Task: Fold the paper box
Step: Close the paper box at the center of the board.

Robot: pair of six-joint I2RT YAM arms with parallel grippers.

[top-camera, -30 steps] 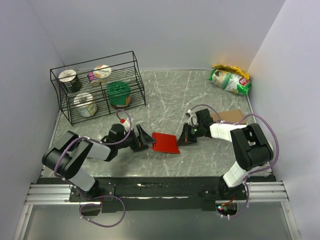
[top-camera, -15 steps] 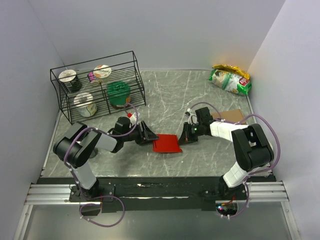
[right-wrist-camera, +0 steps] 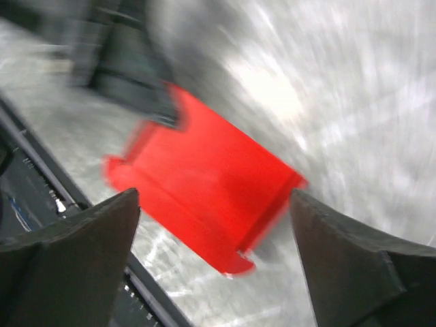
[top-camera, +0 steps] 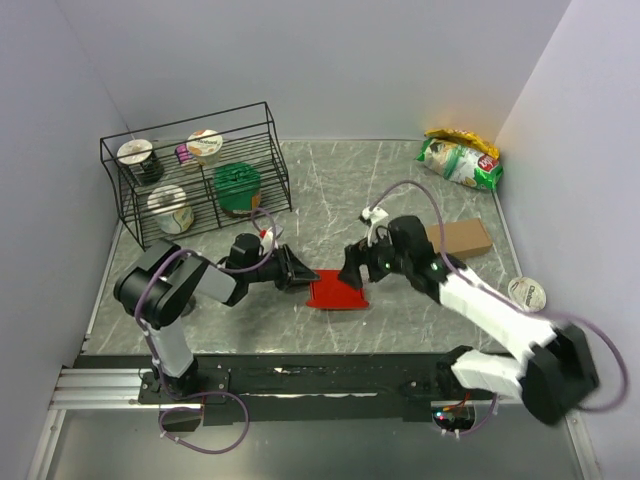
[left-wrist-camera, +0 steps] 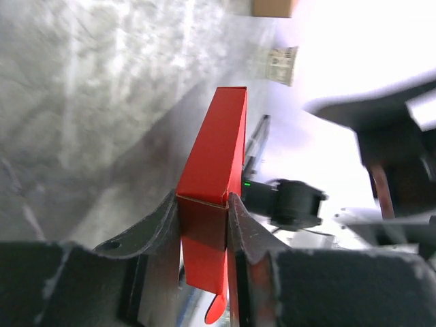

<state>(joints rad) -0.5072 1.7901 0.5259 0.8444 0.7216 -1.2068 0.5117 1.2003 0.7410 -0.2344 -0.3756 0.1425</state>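
Your left claw (left-wrist-camera: 203, 212) pinches one end of the paper box (left-wrist-camera: 216, 136), likely anchoring it on the counter (left-wrist-camera: 82, 102), while your right claw (right-wrist-camera: 214, 197) hangs wide just above it, free to work a flap.

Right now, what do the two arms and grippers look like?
The left arm is black with grey links; the right arm black with white links. Purple cables loop along both. The left gripper and right gripper have dark, wedge-shaped fingers.

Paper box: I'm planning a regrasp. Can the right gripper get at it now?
Probably yes: the right gripper hovers open over the paper box, whose other end the left gripper clamps.
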